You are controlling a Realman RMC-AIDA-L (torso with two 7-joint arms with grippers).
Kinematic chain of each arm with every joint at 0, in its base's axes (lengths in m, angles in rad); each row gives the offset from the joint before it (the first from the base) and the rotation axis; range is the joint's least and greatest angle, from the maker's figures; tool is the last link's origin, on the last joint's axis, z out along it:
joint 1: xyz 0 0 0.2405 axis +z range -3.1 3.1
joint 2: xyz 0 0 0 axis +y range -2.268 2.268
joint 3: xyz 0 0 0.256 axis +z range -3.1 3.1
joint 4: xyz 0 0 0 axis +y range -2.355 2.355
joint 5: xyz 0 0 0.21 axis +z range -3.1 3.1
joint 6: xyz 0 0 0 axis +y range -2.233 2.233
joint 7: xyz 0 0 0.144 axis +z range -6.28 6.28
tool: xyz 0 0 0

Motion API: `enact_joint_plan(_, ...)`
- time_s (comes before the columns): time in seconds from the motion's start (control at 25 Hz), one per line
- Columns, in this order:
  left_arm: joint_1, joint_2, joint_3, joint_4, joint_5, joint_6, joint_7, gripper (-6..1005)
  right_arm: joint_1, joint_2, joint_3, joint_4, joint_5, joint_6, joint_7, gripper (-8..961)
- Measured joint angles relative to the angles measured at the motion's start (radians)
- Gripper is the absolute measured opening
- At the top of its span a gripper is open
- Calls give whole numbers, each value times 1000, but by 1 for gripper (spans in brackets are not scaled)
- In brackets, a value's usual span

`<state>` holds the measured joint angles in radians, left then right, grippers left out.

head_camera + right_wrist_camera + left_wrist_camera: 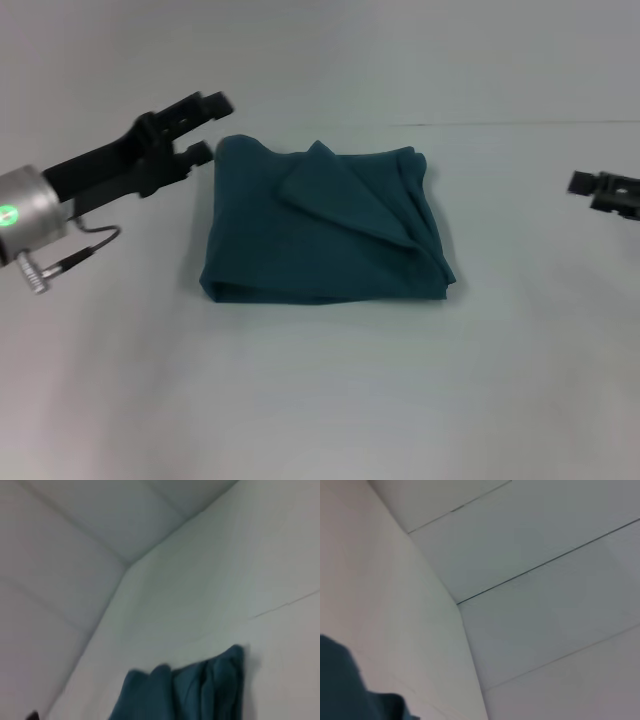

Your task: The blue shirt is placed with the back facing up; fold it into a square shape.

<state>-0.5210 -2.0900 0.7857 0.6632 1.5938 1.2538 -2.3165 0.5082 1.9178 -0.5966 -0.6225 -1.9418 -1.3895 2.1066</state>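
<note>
The blue shirt (325,225) lies folded into a rough square in the middle of the white table, with a triangular flap folded over its top. My left gripper (207,127) hangs just off the shirt's far left corner, open and empty, not touching the cloth. My right gripper (590,186) is at the right edge of the head view, well clear of the shirt. A corner of the shirt shows in the left wrist view (340,685), and its edge shows in the right wrist view (195,690).
The white table (320,400) spreads all around the shirt. A thin seam line (520,123) runs across the table behind the shirt. A cable (70,250) loops under my left arm.
</note>
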Motion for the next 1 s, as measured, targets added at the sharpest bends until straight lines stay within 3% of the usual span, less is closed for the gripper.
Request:
enact_joint_plan(0.2,20,22,-153,13,142,163,-10,920,103,13,-107,-69,-82,7,1,835)
enact_joint_plan(0.52,49,32,-226,79,408,302,1,919,293,36,-149,-77,-276,59,94,836)
enact_joint_plan(0.72,94,21,-317,98,412,305,10,917,352,72,-290,-119,-318,112,92,836)
enact_joint_plan(0.88,106,21,-356,98,412,320,12,918,370,119,-435,-205,-387,157,94,836)
enact_joint_plan(1.0,108,19,-361,95,412,326,13,918,388,157,-481,-248,-469,187,96,836)
